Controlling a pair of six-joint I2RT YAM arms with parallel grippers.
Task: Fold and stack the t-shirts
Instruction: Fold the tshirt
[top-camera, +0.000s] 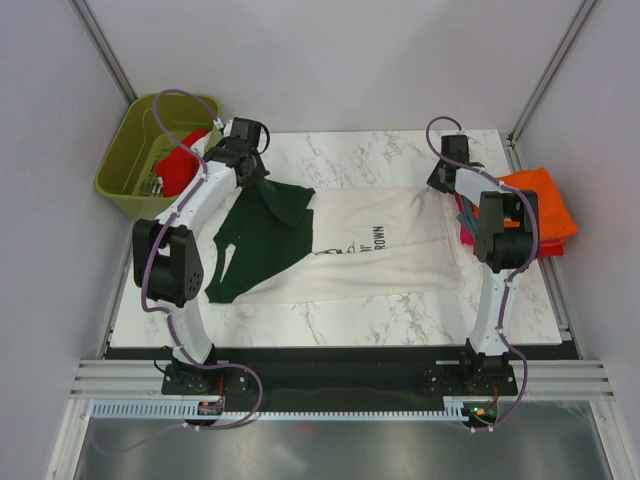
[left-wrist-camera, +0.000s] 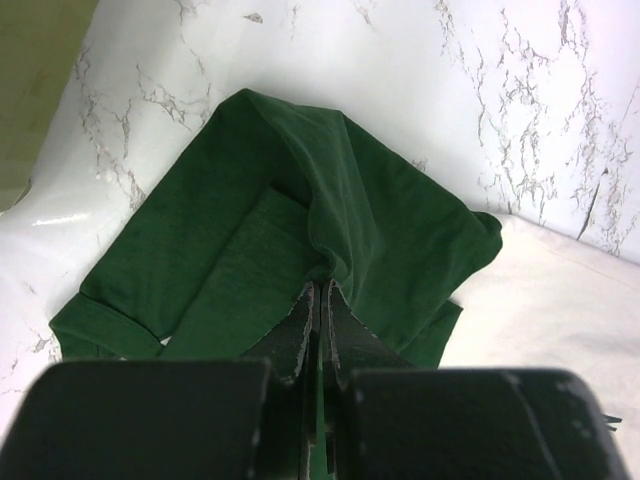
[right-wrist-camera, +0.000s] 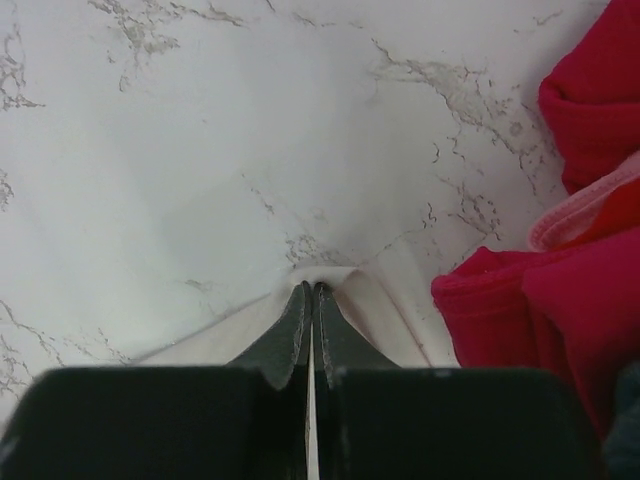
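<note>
A cream t-shirt with dark green sleeves and black print lies spread across the marble table. My left gripper is shut on its dark green sleeve at the back left, the cloth bunched at the fingertips. At the back right my right gripper is shut on the cream hem corner. An orange t-shirt lies folded on red cloth at the table's right edge. A red t-shirt sits in the bin.
An olive-green plastic bin stands off the table's back left corner. Grey walls close in the back and sides. The marble table has a bare strip in front of the shirt.
</note>
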